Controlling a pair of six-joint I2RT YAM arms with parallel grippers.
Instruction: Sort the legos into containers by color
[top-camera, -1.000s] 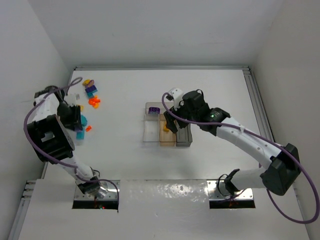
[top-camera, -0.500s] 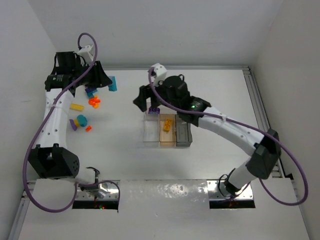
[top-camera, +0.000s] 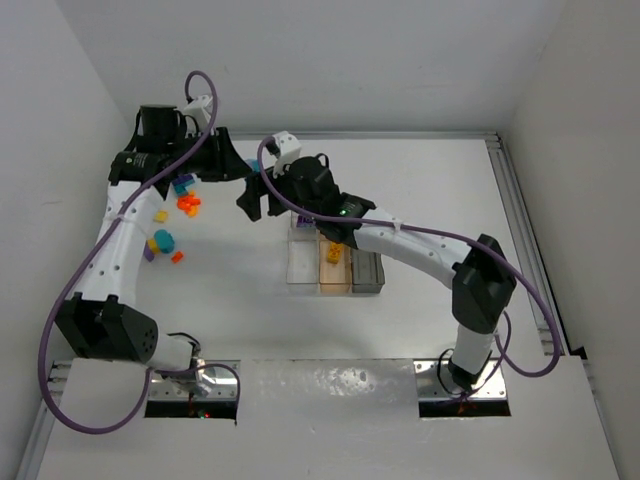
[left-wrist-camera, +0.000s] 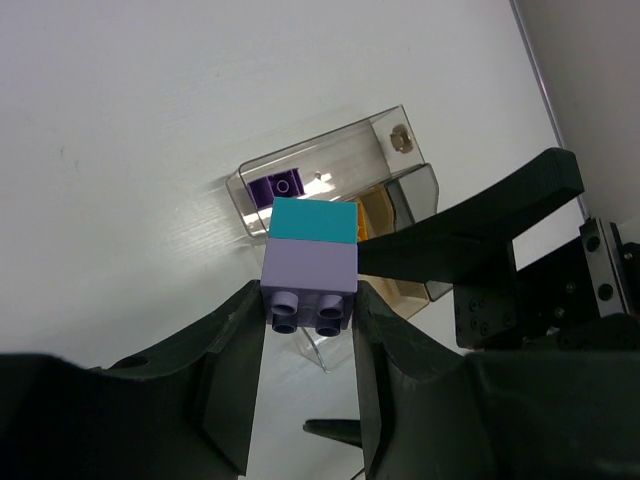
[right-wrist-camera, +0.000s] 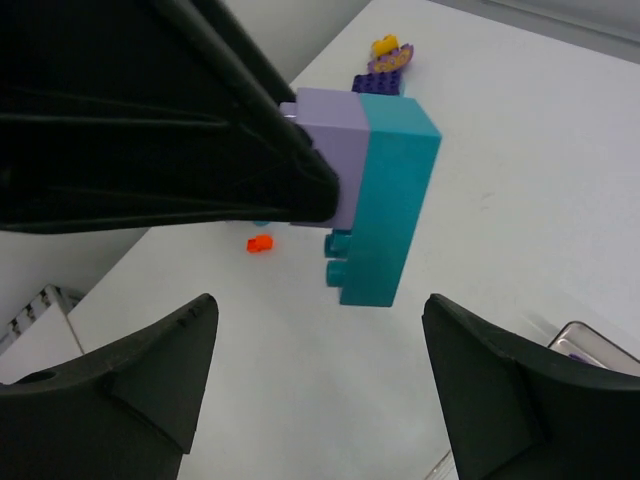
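Both grippers are seen shifted toward each other since the earlier view, now raised off the table just left of the far end of the clear tray (top-camera: 300, 268). The left gripper (left-wrist-camera: 308, 292) is clenched on a lavender brick (left-wrist-camera: 309, 268) with a teal brick (left-wrist-camera: 315, 220) stuck to it, while the right gripper (right-wrist-camera: 318, 303) is spread wide, facing the pair without touching it. Loose legos (top-camera: 187, 204) are scattered farther left of the tray, and a purple brick (left-wrist-camera: 283, 186) and a yellow-orange brick (top-camera: 334, 253) are lodged in its far and middle bins.

The left arm (top-camera: 108, 240) reaches up high and bends to the right. The left gripper (left-wrist-camera: 308, 300) pinches a little block (left-wrist-camera: 309, 262). The right arm (top-camera: 420, 243) stretches far to the left. The right gripper (top-camera: 256, 198) is wide open, just beside the left one.
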